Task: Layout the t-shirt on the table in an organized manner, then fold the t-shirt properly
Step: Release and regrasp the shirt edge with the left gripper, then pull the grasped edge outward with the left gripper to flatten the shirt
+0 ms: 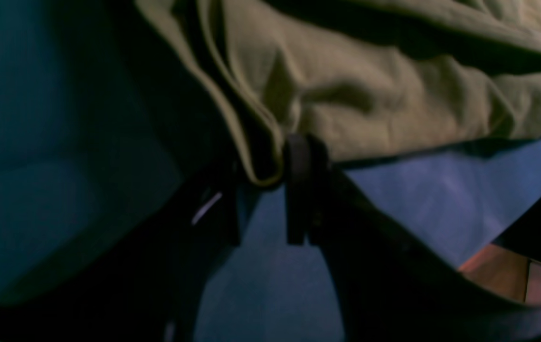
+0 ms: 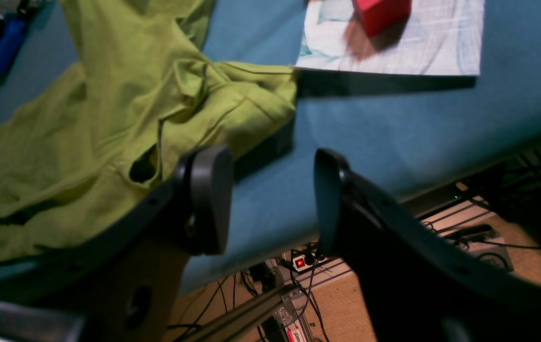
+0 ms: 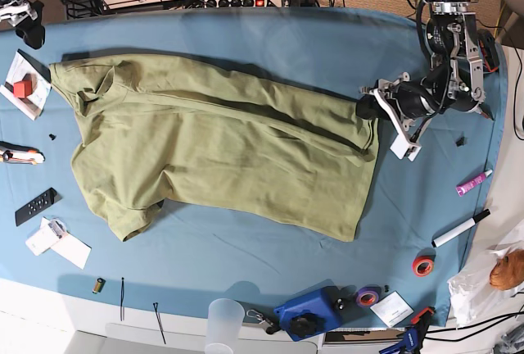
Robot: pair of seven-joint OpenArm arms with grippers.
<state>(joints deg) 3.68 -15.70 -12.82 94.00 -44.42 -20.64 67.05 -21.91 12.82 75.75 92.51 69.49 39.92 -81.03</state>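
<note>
The green t-shirt (image 3: 221, 149) lies spread out on the big blue table (image 3: 246, 256). It is mostly flat, but it has long wrinkles across the middle. Its neck end is toward the left side of the base view, and one short sleeve (image 3: 131, 221) sticks out near the front on that side. The bottom edge of the shirt is toward the right side of that view. The left claw (image 1: 270, 190) is at that bottom edge. Its two black fingers (image 1: 298, 161) are close together and pinch a fold of the shirt's hem between them. In the base view this claw (image 3: 368, 108) sits at the top right corner of the shirt, well above the table. The right claw (image 2: 270, 199) is at the other end, high over the table's back left corner. Its two fingers (image 2: 208, 199) are spread wide apart, and nothing is between them. The shirt lies lower down on the table, not touching it. In the base view only a bit of the right arm (image 3: 20, 18) shows at the top left corner. A small red block (image 3: 23, 88) sits on a sheet of paper (image 3: 24, 83) just beside the shirt's neck end. Near the front edge of the table stand a clear plastic cup (image 3: 223, 321) and a blue tool (image 3: 307, 313). A black marker (image 3: 460, 228) and a roll of red tape (image 3: 422, 266) lie on the right side, well apart from the shirt.
</note>
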